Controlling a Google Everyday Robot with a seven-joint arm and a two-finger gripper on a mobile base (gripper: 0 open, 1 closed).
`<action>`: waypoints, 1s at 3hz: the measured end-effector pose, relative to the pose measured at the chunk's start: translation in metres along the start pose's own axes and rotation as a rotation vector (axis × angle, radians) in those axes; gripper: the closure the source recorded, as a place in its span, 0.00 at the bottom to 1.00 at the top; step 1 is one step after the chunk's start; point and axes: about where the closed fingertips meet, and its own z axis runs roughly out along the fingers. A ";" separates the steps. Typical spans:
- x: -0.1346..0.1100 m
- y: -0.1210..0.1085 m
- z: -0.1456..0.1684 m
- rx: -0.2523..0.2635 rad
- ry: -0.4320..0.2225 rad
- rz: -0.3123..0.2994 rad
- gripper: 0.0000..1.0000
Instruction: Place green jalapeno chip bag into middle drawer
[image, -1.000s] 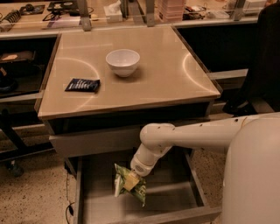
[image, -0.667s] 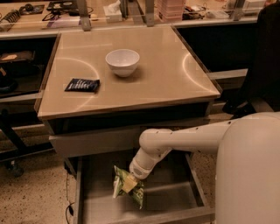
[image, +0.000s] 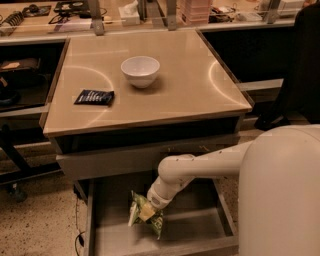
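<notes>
The green jalapeno chip bag (image: 148, 219) is crinkled and sits low inside the open middle drawer (image: 200, 235), left of centre; I cannot tell whether it rests on the drawer floor. My gripper (image: 146, 211) reaches down into the drawer on a white arm (image: 200, 167) and is right at the bag's top, with a pale part over the bag. The gripper's fingers are at the bag's top.
A white bowl (image: 140, 70) and a flat dark-blue packet (image: 94, 97) lie on the beige tabletop (image: 190, 90) above the drawers. A closed drawer front (image: 115, 162) sits just above the open one. Cluttered shelves stand behind. My white base (image: 285, 195) fills the lower right.
The arm has shifted slightly left and the base has come closer; the bag has moved slightly lower in the drawer.
</notes>
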 end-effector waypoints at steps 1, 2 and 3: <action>-0.004 -0.006 0.010 0.012 -0.002 0.007 1.00; -0.008 -0.012 0.020 0.016 0.000 0.015 1.00; -0.008 -0.017 0.029 0.016 0.004 0.028 1.00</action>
